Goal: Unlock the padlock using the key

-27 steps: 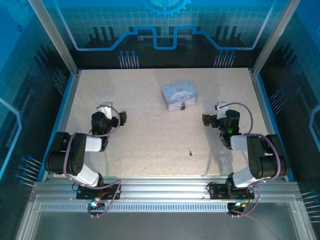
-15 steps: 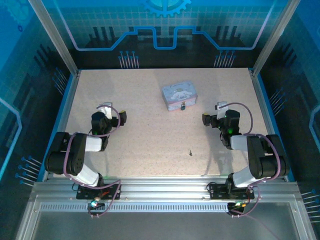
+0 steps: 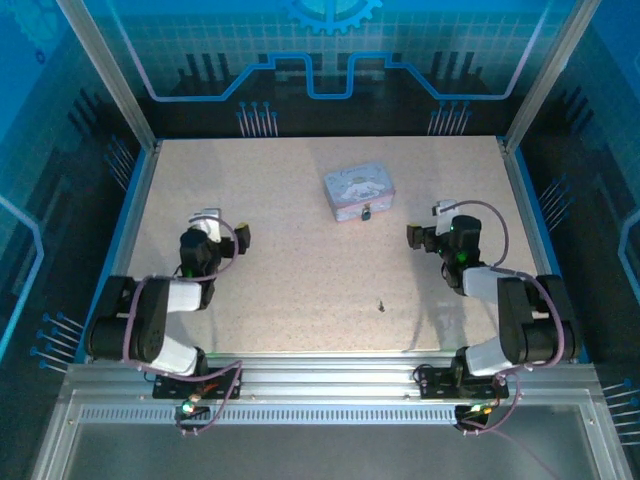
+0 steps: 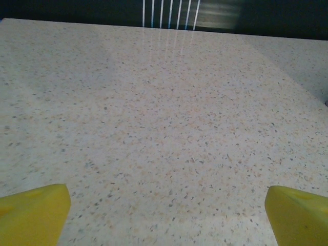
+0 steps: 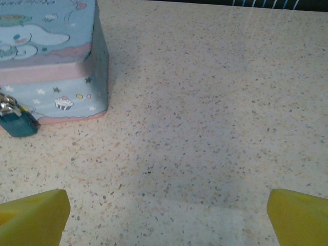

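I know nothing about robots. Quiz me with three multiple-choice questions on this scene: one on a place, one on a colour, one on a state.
1. Where is the padlock?
A) at the tin's near side
B) on the tin's lid
C) in a gripper

2. What colour is the tin?
A) red
B) pale blue and lavender
C) green

3. How are the left gripper and right gripper?
A) both shut
B) one is shut on the padlock
C) both open, empty

Answers:
1 A, the right wrist view shows it at the foot of the tin's wall.
2 B, seen on its lid and sides.
3 C, the yellow fingertips stand wide apart over bare table.
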Motion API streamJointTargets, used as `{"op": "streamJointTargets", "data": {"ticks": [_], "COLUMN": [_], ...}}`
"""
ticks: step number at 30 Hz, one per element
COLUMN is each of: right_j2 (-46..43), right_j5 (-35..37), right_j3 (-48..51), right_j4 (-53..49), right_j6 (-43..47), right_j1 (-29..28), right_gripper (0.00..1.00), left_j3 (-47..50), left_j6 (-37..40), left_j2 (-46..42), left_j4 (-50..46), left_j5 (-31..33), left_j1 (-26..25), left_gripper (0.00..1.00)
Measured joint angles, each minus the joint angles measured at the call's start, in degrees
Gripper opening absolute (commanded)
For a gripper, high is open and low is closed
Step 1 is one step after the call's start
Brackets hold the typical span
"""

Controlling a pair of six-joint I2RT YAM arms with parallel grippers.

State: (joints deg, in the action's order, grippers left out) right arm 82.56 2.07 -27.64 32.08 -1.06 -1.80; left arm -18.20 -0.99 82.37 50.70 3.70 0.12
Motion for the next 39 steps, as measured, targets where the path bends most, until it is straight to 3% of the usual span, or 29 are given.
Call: {"op": "streamJointTargets", "data": {"ticks": [6, 11, 16, 20, 27, 34, 39], "right_j2": [-9.51, -14.78, -18.93, -20.37, -17.49, -7.39, -2.08], "right_j5": [1.40, 0.74, -1.25, -1.97, -2.91, -0.98, 0.26], "right_j3": [-8.52, -15.39, -18.53, -18.51, -14.95, -14.49, -15.06], "right_j4": [-18.34, -36.06, -51.19, -60.24, -66.69, -68.28, -68.48], "right_j6": [-1.92, -6.54, -13.44, -18.95, -28.13, -32.06, -32.44], "right_j1": [-0.02, -1.25, -7.85, -16.44, -31.12, -37.62, -38.82], "right_gripper": [1.00, 1.00, 0.99, 0.87, 0.73, 0.51, 0.43], "left_j3": [-3.19, -11.10, -14.27, -14.84, -14.84, -14.84, -14.84], "left_j6": [-3.72, -12.39, -19.82, -24.17, -29.05, -32.02, -32.15], "left_j2": [-14.95, -20.04, -22.86, -23.30, -19.56, -13.25, -12.96], "left_j4": [-11.50, -23.69, -32.50, -37.42, -38.03, -35.56, -35.15], "left_j5": [0.98, -0.57, -6.60, -9.77, -11.10, -11.06, -10.78], "left_j1": [0.02, 0.11, 0.07, -3.41, -17.14, -20.57, -20.76], "left_gripper": [0.99, 0.99, 0.99, 0.99, 0.99, 0.99, 0.99]}}
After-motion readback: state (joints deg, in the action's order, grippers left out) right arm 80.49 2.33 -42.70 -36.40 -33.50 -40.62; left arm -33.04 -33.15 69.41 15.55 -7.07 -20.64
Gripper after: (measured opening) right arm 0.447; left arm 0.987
